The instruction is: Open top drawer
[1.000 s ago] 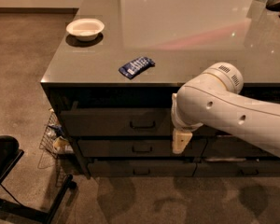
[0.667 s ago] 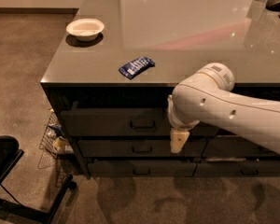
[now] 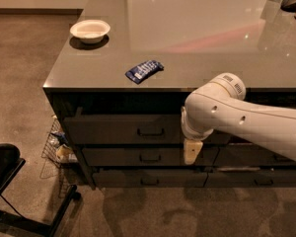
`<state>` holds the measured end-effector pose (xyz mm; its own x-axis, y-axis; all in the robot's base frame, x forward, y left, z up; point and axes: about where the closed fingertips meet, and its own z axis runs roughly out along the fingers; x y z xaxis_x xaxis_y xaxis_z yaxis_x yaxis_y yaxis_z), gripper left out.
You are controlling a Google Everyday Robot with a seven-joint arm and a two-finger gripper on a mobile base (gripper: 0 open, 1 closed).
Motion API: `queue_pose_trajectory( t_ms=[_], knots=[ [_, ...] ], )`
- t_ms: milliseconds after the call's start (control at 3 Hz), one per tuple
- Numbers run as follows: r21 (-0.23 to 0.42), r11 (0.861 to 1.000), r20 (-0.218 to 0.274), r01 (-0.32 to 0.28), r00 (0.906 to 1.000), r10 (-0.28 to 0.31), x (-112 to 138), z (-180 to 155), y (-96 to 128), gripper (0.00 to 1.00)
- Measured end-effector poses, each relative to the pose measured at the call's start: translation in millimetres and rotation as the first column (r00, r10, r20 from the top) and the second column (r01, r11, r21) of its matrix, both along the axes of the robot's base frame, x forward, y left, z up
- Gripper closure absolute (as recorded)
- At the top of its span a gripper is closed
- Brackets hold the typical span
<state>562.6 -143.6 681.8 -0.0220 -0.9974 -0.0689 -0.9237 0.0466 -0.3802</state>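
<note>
The top drawer is the tallest dark-grey front, just under the countertop on the left stack. Its small metal loop handle sits at the middle. None of its interior shows. My white arm reaches in from the right in front of the drawers. My gripper hangs below the wrist, right of the handle and slightly lower, a little left of the seam between the left and right stacks. It holds nothing that I can see.
Two shorter drawer fronts lie below the top one, and a narrower stack is to the right. On the counter are a white bowl and a blue packet. A wire basket and a black chair base stand at the left.
My arm and gripper have shifted slightly downward. The drawers, bowl and packet have not moved.
</note>
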Motion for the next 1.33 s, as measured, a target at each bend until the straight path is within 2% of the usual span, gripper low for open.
queue_pose_trajectory(
  t_ms=[333, 667, 1000, 1333],
  knots=[
    [0.008, 1.0, -0.022, 0.021, 0.9995, -0.021, 4, -14, -10, 0.17],
    [0.035, 0.999, -0.051, 0.023, 0.9985, -0.021, 6, -32, -7, 0.4],
    [0.035, 0.999, -0.051, 0.023, 0.9985, -0.021, 6, -31, -7, 0.64],
    [0.039, 0.999, -0.058, 0.031, 0.9979, -0.028, -2, -32, -8, 0.95]
  ],
)
